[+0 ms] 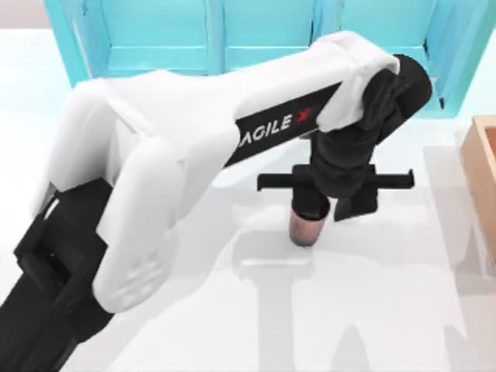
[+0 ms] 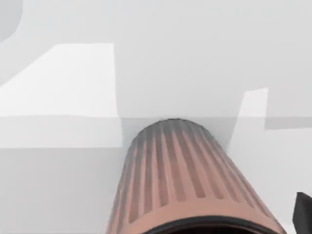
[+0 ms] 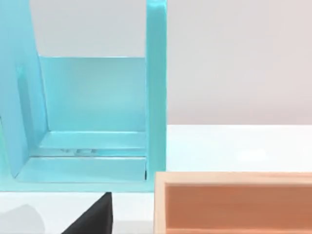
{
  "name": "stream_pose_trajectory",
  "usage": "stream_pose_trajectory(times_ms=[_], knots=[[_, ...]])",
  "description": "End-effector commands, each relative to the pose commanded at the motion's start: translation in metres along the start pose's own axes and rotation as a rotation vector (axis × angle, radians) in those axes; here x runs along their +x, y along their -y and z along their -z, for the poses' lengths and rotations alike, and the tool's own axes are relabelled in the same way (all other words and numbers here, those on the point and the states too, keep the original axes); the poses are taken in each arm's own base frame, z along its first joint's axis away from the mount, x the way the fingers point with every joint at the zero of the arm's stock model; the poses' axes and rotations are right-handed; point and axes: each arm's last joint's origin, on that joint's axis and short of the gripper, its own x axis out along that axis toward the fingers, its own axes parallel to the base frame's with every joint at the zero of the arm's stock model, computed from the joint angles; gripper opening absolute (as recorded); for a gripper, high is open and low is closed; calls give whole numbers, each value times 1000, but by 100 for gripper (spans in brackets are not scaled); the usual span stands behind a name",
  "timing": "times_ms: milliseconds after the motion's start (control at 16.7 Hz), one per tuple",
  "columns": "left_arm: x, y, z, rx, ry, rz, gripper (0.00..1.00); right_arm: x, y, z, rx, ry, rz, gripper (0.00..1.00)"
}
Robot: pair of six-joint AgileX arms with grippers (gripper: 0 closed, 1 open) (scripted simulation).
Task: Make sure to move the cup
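Observation:
The cup (image 1: 308, 226) is a small copper-brown ribbed tumbler standing upright on the white table, a little right of the middle. My left arm reaches across from the lower left, and my left gripper (image 1: 329, 209) hangs straight over the cup's rim. In the left wrist view the cup (image 2: 180, 180) sits very close, and one dark fingertip (image 2: 303, 213) shows beside it with a gap to the cup's wall. The fingers stand open around the cup without pressing on it. A dark edge of my right gripper (image 3: 92, 217) shows low in the right wrist view, parked near the box.
A turquoise rack (image 1: 232, 39) with open compartments runs along the back of the table; it also shows as the rack (image 3: 97, 122) in the right wrist view. A wooden box (image 1: 482, 178) stands at the right edge, seen close as the box (image 3: 234, 204).

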Motion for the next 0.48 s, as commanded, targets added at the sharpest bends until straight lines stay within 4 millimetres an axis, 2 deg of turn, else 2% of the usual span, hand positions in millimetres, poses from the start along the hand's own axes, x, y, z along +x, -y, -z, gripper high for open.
stream_pose_trajectory(times_ms=[60,120,480], knots=[[0,0,0,0,0,0,2,0,0,0,0,0,0,100],[0,0,0,0,0,0,0,0,0,0,0,0,0,100],[0,0,0,0,0,0,0,0,0,0,0,0,0,100]])
